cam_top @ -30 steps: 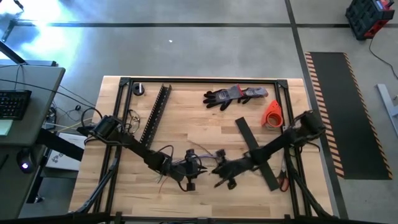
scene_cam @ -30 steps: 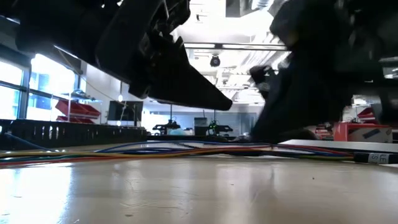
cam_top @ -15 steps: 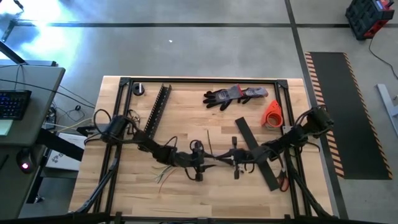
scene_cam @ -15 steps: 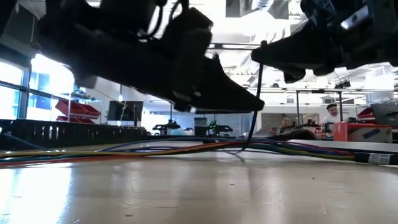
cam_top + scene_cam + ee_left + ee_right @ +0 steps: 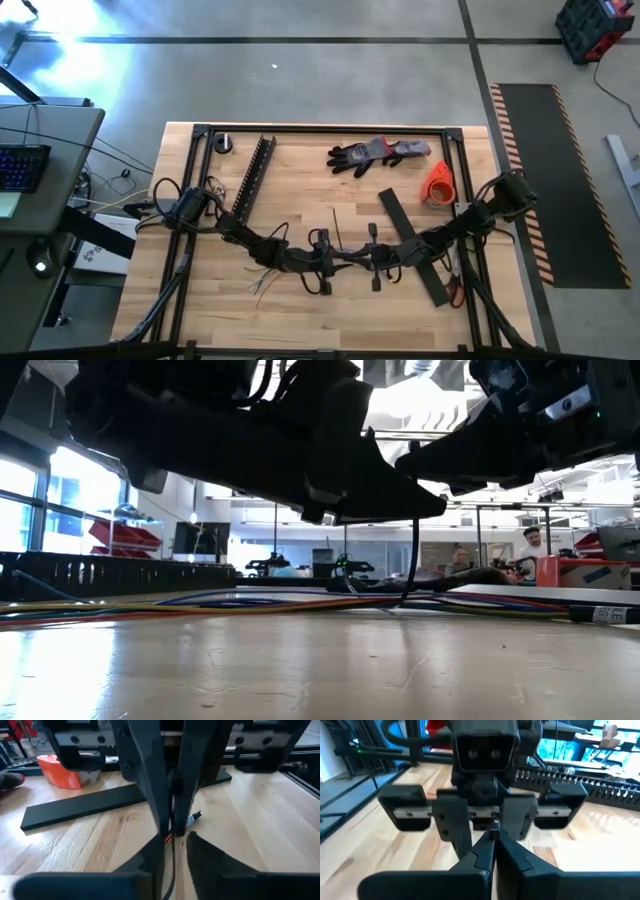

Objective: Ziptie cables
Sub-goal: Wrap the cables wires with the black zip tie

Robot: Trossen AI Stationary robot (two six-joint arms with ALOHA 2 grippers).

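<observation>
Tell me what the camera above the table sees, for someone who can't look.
Two dark robot arms meet mid-table, the left hand and right hand facing each other over thin cables. Behind them on the wooden table lie a slotted bar, gloves, an orange roll and a flat black strip.

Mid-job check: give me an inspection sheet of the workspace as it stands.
Surface: wooden table with a black frame.
Job's things: cables lie loose across the middle, under both hands; a thin dark strand hangs down onto them.
Clutter: slotted bar, black strip, gloves, orange item.
Hands: left hand and right hand meet tip to tip above the cables; right hand shut.
Cables: leads run from the desk to the left arm's base.
Surroundings: desk, striped mat, people far behind.
</observation>
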